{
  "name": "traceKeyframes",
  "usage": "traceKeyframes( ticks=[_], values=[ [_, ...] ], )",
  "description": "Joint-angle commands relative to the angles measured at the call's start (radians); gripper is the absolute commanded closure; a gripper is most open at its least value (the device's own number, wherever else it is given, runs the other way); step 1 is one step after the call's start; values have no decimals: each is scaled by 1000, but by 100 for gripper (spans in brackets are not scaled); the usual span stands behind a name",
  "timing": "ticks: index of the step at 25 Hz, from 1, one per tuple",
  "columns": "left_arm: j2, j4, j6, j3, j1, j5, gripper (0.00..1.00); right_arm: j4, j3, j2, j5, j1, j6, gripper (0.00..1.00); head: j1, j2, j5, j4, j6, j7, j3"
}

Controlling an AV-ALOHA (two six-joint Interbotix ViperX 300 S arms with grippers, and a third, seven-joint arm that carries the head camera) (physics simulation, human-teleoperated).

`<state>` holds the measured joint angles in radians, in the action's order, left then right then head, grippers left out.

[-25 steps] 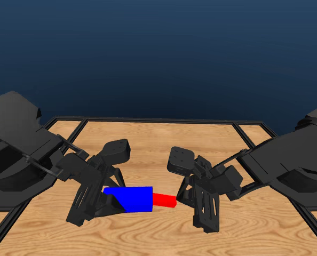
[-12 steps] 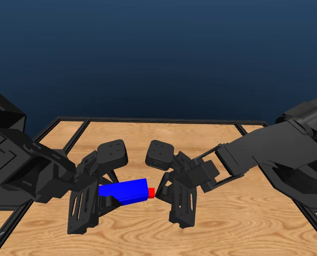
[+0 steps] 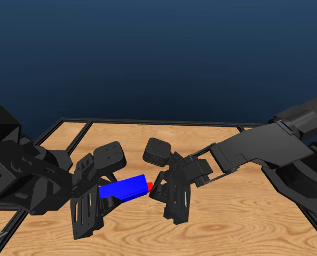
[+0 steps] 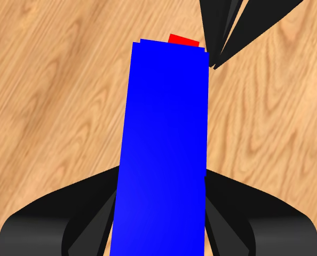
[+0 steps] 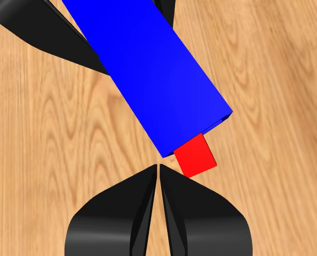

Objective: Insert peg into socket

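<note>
Head view: left tool [image 3: 106, 198] clamps the rigid blue socket [image 3: 123, 188]; right tool [image 3: 159, 188], jaws pressed together, holds nothing, its tips beside the nearly buried, stiff red peg [image 3: 150, 186].

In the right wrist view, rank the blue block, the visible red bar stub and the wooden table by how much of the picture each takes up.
1. Wooden table, largest, filling the background.
2. Bright blue rectangular block, though nearness to the camera enlarges it.
3. Thin red bar, smallest; only a short stub shows beyond the block.

peg [image 3: 149, 186] in socket [image 3: 123, 188], table [image 3: 244, 224] beneath
</note>
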<state>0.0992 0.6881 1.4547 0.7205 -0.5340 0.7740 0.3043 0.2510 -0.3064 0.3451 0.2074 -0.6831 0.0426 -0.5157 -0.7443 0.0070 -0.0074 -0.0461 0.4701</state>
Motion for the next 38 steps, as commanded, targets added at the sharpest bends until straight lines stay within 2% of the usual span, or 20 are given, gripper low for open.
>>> traceKeyframes(
  ticks=[1, 3, 5, 6, 8, 9, 11, 13, 17, 20, 22, 25, 28, 30, 31, 32, 33, 34, 37, 38],
  values=[
    [2, 18, 28, -21, -8, 16, 100, -20, -10, 11, -58, -17, 36, 100, 3, 0, 12, 1, 0, 0, -18],
    [2, 23, 32, -28, -14, 14, 100, -28, -17, 13, -67, -23, 52, 100, 3, 0, 10, 1, 1, 0, -18],
    [7, 19, 30, -17, -17, 16, 100, -33, -22, 4, -67, -25, 78, 100, 3, 2, 13, 1, -1, 2, -20],
    [0, 27, 39, -32, -16, 28, 100, -41, -25, 3, -70, -27, 89, 100, 4, 3, 14, 1, -1, 3, -21],
    [2, 24, 49, -22, -10, 24, 100, -54, -22, 0, -79, -23, 97, 100, 5, 6, 16, 1, -1, 4, -23],
    [10, 28, 56, -24, -11, 19, 100, -72, -10, 0, -88, -21, 108, 100, 6, 6, 16, 1, -2, 5, -23],
    [13, 36, 71, 2, -13, 16, 100, -88, 23, -6, -87, -9, 105, 100, 10, 7, 18, 2, -3, 5, -24],
    [27, 34, 74, -5, -15, 10, 100, -112, 51, -8, -90, -4, 112, 100, 14, 7, 20, 3, -4, 6, -25],
    [30, 40, 92, 31, -12, 4, 100, -151, 128, 0, -105, 12, 103, 100, 16, 4, 26, 3, -7, 8, -26],
    [27, 40, 82, 9, -9, 6, 100, -162, 188, 19, -149, -18, 99, 100, 12, 2, 28, 2, -5, 10, -26],
    [35, 43, 82, -2, -6, -11, 100, -162, 190, 37, -156, -26, 107, 100, 8, 3, 26, 2, -3, 13, -25],
    [12, 45, 73, 11, -2, -19, 100, -158, 171, 50, -161, -40, 135, 100, 0, 4, 21, 1, 0, 14, -25],
    [23, 44, 62, -4, 3, -33, 100, -144, 152, 57, -157, -56, 144, 100, -5, 7, 19, 0, 4, 13, -26],
    [20, 42, 66, 6, 5, -37, 100, -144, 126, 56, -153, -53, 163, 100, -7, 10, 19, 0, 5, 13, -26],
    [16, 40, 63, 13, 7, -41, 100, -143, 111, 50, -150, -53, 172, 100, -7, 11, 18, 0, 6, 12, -26],
    [21, 38, 59, -6, 6, -42, 100, -142, 100, 39, -148, -51, 180, 100, -8, 11, 19, 0, 6, 11, -25],
    [25, 52, 67, 9, 16, -72, 100, -140, 78, 38, -148, -53, 190, 100, -9, 12, 20, 0, 7, 9, -25],
    [20, 39, 48, -12, 14, -52, 100, -142, 62, 29, -150, -56, 200, 100, -9, 13, 22, 0, 8, 8, -25],
    [4, 38, 36, 2, 23, -54, 100, -148, 7, 0, -159, -60, 233, 100, -10, 15, 27, 0, 10, 9, -25],
    [22, 47, 45, -12, 15, -78, 100, -150, -18, -17, -157, -61, 247, 100, -10, 16, 30, 0, 11, 10, -25]
  ],
)
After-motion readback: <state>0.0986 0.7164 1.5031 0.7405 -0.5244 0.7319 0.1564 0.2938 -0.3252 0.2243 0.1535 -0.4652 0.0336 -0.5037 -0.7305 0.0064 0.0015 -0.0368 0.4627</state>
